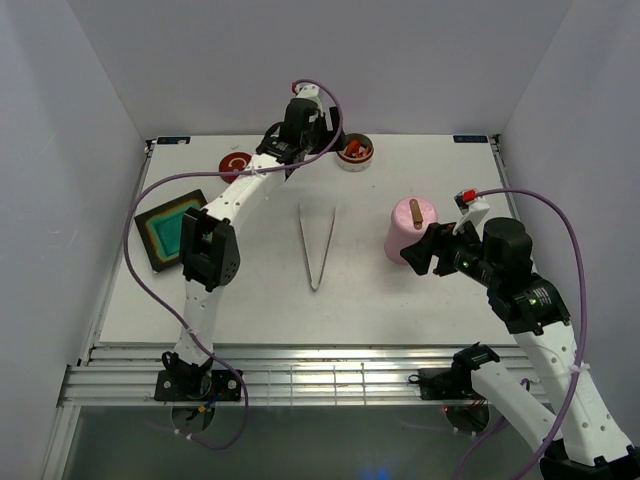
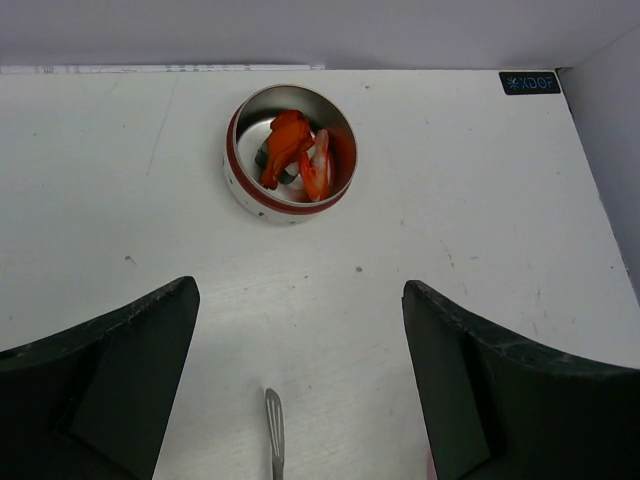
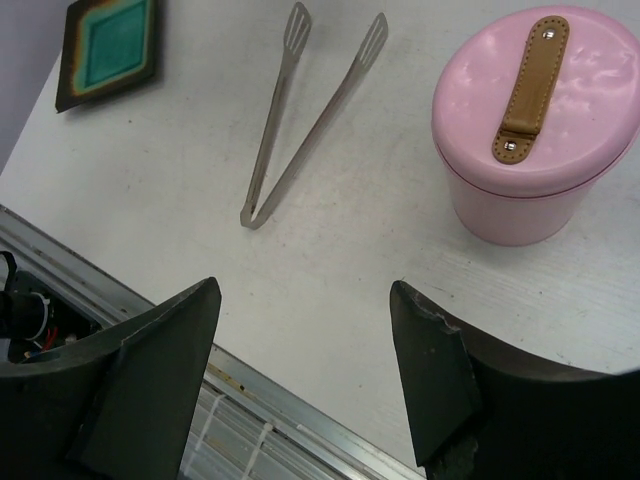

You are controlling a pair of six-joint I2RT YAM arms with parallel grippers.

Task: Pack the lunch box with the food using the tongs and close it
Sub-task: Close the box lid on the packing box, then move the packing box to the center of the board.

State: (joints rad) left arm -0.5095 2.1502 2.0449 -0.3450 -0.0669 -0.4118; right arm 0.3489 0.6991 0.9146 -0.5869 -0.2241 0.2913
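Note:
The tongs [image 1: 318, 245] lie flat mid-table, joined end toward me; they also show in the right wrist view [image 3: 310, 110], and one tip [image 2: 273, 425] shows in the left wrist view. The food [image 2: 290, 148], orange and red pieces, sits in a small round bowl [image 1: 354, 152] at the back. The pink lunch box [image 1: 412, 228] stands right of the tongs with its strap-handled lid on [image 3: 530, 130]. My left gripper [image 2: 300, 290] hovers open above the table between tongs and bowl [image 1: 280, 145]. My right gripper [image 3: 305, 290] is open and empty, just in front of the lunch box [image 1: 418, 255].
A black square tray with a teal inside [image 1: 170, 230] lies at the left edge, also seen in the right wrist view [image 3: 108, 45]. A red round disc [image 1: 235, 163] lies at the back left. White walls close off three sides; the metal rail [image 3: 300, 420] marks the near edge.

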